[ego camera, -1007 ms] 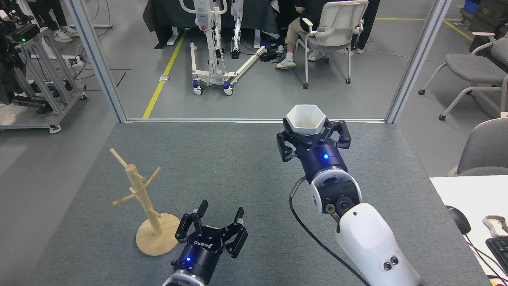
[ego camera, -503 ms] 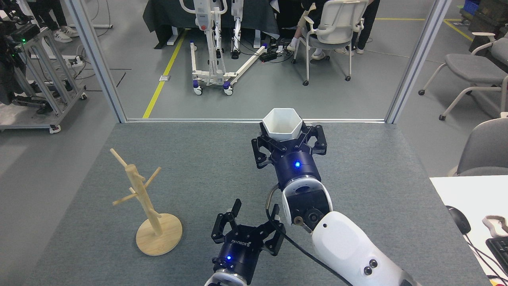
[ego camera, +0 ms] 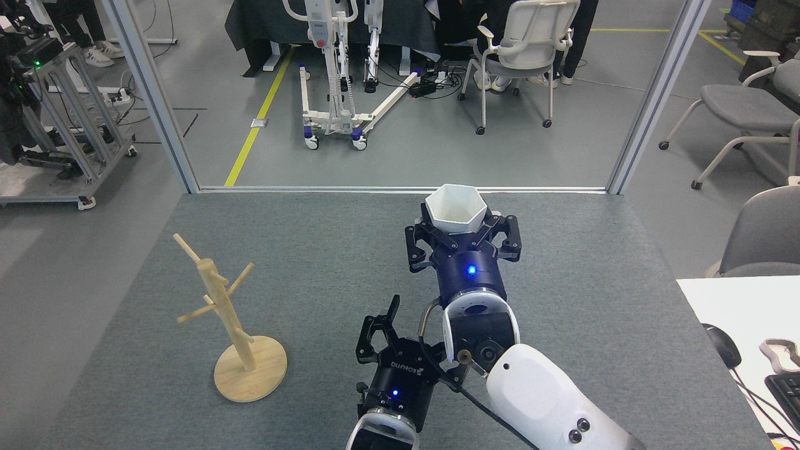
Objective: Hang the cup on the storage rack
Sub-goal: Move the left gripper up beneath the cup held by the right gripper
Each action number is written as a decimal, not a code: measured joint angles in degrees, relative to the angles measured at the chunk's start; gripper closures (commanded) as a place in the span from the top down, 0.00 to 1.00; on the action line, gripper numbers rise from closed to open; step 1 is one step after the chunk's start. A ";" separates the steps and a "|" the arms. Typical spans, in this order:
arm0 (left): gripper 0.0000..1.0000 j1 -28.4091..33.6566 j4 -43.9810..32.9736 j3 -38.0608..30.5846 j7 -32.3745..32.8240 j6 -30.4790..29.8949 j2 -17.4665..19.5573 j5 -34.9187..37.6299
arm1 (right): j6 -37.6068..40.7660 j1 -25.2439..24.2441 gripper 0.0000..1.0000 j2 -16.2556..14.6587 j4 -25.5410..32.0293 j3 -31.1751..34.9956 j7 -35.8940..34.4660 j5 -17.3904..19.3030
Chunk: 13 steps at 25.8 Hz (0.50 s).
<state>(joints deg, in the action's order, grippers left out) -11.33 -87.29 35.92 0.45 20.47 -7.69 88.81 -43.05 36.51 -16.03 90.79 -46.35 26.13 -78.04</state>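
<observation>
You have a grey felt-covered table point(ego camera: 350, 250) in front of you, its far edge against a metal frame. Your right arm reaches up the middle of it, and your right gripper point(ego camera: 463, 236) has its black fingers clamped on the lower part of the white faceted cup with a hexagonal rim point(ego camera: 455, 207), held upright with the opening facing up, well clear of the rack. The light wooden tree-shaped storage rack with a round disc base point(ego camera: 234, 325) stands on the table's left side, its pegs bare. Your left gripper point(ego camera: 400, 340) sits low, just beside the right forearm; the arm partly covers it, but it is open and empty.
</observation>
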 measured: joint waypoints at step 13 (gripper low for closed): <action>0.98 -4.50 3.04 0.83 1.36 -1.15 -0.05 -0.83 | -0.51 -0.26 0.00 0.33 0.00 -1.51 0.05 -0.40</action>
<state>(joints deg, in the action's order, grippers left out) -15.83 -84.25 36.75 1.80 19.32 -7.73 87.97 -43.57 36.25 -15.71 90.79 -47.86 26.18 -78.44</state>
